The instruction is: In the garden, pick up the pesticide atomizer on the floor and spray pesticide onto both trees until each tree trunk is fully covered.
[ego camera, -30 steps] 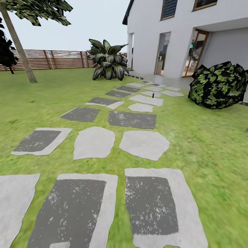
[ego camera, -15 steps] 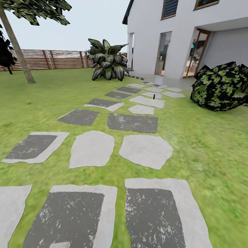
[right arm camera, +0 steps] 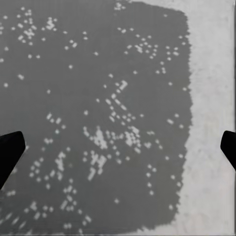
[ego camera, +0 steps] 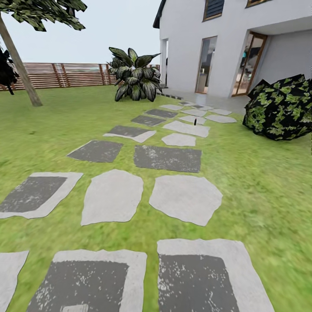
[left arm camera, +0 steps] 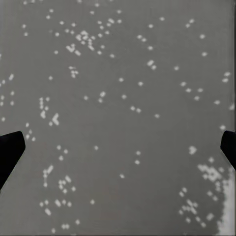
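A leaning tree (ego camera: 19,65) is being seen far left on the lawn (ego camera: 56,125) by the fence (ego camera: 73,74). Slabs (ego camera: 167,158) are being crossed mid-frame; a small dark object (ego camera: 195,122), perhaps the atomizer, is standing there. Both claws, left (left arm camera: 118,147) and right (right arm camera: 118,147), are being held wide over slabs.

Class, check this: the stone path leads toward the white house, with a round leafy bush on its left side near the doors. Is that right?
Not quite. The head view shows the bush on the right of the path, near the doors; the path does lead toward the house.
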{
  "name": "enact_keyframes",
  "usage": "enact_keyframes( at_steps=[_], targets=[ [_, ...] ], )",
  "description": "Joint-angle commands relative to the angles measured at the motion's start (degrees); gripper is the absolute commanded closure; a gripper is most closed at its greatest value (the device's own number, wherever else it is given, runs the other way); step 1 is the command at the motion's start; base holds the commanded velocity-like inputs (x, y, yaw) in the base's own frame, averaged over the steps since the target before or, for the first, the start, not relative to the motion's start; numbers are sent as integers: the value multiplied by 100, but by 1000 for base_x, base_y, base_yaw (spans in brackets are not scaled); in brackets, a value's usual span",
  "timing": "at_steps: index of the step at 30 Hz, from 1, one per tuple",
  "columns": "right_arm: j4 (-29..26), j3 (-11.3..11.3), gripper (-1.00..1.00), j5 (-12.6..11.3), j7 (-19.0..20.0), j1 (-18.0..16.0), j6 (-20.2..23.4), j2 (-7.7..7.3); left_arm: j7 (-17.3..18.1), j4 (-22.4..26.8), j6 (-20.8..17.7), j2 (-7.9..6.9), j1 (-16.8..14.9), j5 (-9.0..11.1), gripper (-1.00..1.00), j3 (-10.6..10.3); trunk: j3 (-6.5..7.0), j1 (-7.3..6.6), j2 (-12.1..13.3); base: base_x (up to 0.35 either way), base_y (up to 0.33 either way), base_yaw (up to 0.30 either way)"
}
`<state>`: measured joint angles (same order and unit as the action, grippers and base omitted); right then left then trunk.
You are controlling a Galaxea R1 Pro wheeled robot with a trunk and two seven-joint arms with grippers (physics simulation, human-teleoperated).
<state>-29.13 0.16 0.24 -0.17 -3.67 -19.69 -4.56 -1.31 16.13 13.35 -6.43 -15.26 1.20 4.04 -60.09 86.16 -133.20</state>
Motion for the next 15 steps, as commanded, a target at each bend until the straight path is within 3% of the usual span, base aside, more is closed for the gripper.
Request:
enact_keyframes(
  at_steps=[1,10,15],
  targets=[
    [4,2,-100,2,-3,-3,-17,-1,-1,-5,19,1,-3,12,-100,10,-3,2,-1,339,0,-39],
    [2,2,-100,2,-5,-3,-17,-1,-1,-5,19,1,-3,12,-100,10,31,2,-1,339,0,-176],
    [-5,2,-100,2,-3,-3,-17,-1,-1,-5,19,1,-3,12,-100,10,35,2,-1,339,0,-64]
  ],
)
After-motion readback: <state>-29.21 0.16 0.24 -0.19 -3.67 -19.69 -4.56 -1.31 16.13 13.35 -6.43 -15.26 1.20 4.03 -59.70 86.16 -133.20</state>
